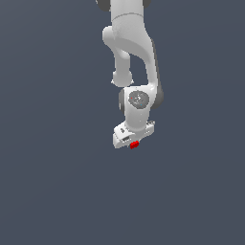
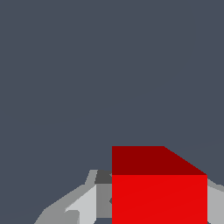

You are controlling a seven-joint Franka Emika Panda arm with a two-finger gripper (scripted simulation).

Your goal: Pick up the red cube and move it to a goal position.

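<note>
The red cube (image 1: 134, 144) sits at the lower end of the white arm, right against the gripper (image 1: 132, 141), near the middle of the uniform grey-blue surface and well apart from all of its edges and corners. In the wrist view the red cube (image 2: 159, 192) fills the space between the grey fingers (image 2: 83, 205), with a finger showing on each side of it, so the gripper reads as clenched on the cube rather than released.

Judging by this, the grasp is already made and the step in hand is the carry toward the goal. Whether the cube is lifted clear of the surface or resting on it cannot be told: no shadow or contact line shows.

No goal marker is visible in either view, so its direction cannot be told from here. The next move calls for keeping the fingers firmly closed while the arm travels, since the cube is small against the gripper and could slip.

Nothing else appears around the cube; no obstacle stands in the way.
</note>
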